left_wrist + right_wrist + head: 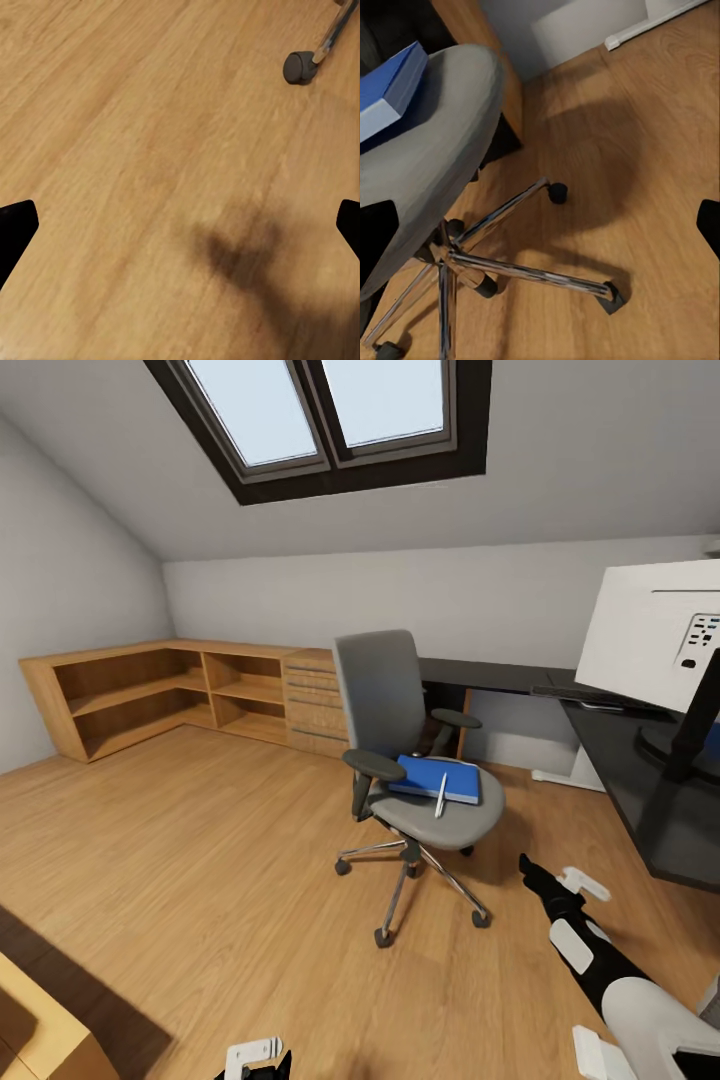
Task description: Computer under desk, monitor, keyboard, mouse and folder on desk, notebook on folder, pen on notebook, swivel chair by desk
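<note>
- The swivel chair (415,760) stands on the wood floor (200,880), well apart from the wooden shelf unit (180,695) and near the corner of the black desk (640,780); its chrome star base (502,262) rests on castors, so I judge that it will roll and turn easily under a push.
- The blue folder (437,777) lies flat on the grey seat, and the pen (441,796) lies on top of it, reaching over its front edge; a dark notebook I cannot make out.
- The folder looks thick, light and fairly stiff, with a smooth cover; I would take it by the free edge near the seat front, where a finger can go under; if it is tilted, the pen will probably slide off, so the pen should be taken first.
- The pen is slim and light, and it may roll; a grip across its middle seems safest.
- The monitor (655,635) stands on the desk with its white back toward the camera; a slim dark keyboard (590,698) lies on the desk behind it.
- The right gripper (560,880) hangs low over the floor beside the chair base, its fingers apart and holding nothing.
- The left gripper (180,225) faces bare floor, spread wide and empty; one castor (298,67) is ahead of it.
</note>
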Robot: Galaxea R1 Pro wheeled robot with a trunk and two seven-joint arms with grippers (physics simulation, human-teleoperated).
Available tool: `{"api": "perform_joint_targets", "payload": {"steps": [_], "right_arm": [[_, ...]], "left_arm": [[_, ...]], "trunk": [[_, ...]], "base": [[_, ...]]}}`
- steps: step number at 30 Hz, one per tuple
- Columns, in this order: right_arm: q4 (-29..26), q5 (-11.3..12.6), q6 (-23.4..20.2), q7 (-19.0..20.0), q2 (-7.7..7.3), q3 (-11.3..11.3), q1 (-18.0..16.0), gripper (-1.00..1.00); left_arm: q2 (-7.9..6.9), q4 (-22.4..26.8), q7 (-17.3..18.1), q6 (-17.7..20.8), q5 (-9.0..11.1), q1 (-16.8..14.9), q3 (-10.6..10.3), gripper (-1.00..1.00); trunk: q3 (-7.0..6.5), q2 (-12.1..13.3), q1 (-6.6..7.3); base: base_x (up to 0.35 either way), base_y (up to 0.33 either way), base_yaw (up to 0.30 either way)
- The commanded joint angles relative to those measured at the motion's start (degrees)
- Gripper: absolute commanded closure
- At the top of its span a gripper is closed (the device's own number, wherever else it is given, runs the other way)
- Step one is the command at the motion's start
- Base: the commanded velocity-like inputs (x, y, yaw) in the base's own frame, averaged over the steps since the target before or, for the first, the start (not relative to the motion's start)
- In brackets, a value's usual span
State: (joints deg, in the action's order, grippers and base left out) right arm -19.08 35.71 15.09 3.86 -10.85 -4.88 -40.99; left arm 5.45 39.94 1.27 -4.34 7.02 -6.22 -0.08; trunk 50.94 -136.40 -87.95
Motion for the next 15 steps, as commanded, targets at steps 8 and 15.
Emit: {"api": "perform_joint_targets", "payload": {"steps": [8,15], "right_arm": [[0.16,1.02,2.24,1.62,0.89,0.02,-0.01,-1.0],[0.18,1.07,2.76,2.04,0.98,0.18,0.01,-1.0]], "left_arm": [[-0.07,-0.85,0.28,-4.72,0.51,-0.02,-0.03,-1.0],[-0.01,-2.74,0.31,-8.32,0.3,-0.02,-0.76,-1.0]], "trunk": [[0.05,-0.02,0.01],[0.05,-0.02,0.01]], "base": [[0.221,0.0,0.0],[0.326,0.0,0.0]]}}
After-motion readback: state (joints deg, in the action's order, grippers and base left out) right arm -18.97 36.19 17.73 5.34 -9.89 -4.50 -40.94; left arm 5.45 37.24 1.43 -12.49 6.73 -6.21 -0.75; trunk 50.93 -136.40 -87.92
